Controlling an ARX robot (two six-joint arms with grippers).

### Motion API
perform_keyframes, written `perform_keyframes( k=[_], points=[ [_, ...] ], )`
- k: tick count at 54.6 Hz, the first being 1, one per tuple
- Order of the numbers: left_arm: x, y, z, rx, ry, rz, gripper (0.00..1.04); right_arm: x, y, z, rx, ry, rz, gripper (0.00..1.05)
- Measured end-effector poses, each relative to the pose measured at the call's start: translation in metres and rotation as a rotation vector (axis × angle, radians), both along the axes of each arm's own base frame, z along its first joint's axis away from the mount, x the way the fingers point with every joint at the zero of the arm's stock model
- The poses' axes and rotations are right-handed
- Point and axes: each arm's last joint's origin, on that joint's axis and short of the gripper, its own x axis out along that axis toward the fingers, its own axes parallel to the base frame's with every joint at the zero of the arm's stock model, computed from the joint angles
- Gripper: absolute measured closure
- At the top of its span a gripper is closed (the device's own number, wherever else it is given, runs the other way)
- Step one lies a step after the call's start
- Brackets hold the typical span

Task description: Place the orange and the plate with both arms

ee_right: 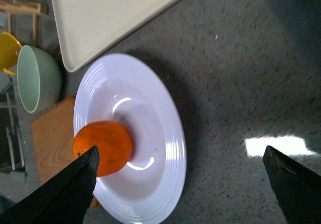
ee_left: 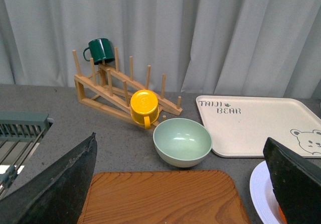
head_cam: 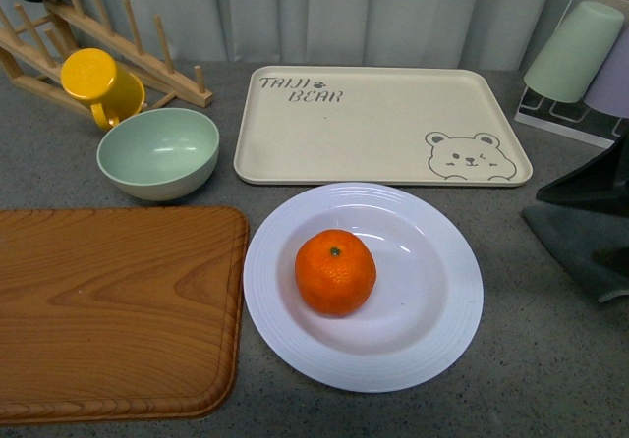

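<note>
While the orange (head_cam: pixel 335 272) is seated in the plate (head_cam: pixel 432 340) on the table (head_cam: pixel 550 359), the left gripper (ee_left: pixel 179 139) and the right gripper (ee_right: pixel 180 151) are held spread wide apart.

orange (head_cam: pixel 335 272) (stem up) inside white plate (head_cam: pixel 432 330)

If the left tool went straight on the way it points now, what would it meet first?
Probably the wooden rack with the mugs, ahead of the open left tool, or the curtain behind it. Depth is unclear.
</note>
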Motion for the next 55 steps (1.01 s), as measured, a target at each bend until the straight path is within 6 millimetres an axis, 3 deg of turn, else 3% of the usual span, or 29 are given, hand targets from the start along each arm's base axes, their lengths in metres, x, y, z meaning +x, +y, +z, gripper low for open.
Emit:
perform_keyframes(
  k=[16, 24, 44, 55],
  points=[
    [0.0, 0.0, 0.0, 0.0, 0.0, 0.0, 0.06, 0.033, 0.017, -0.038, 0.113, 0.134, 0.034, 0.09],
    [0.0, 0.0, 0.0, 0.0, 0.0, 0.0, 0.06, 0.047, 0.031, -0.048, 0.151, 0.151, 0.033, 0.09],
    [0.0, 0.0, 0.0, 0.0, 0.0, 0.0, 0.06, 0.053, 0.074, -0.067, 0.172, 0.214, 0.12, 0.09],
    [0.0, 0.0, 0.0, 0.0, 0.0, 0.0, 0.06, 0.057, 0.082, -0.068, 0.145, 0.2, 0.152, 0.1]
  ],
)
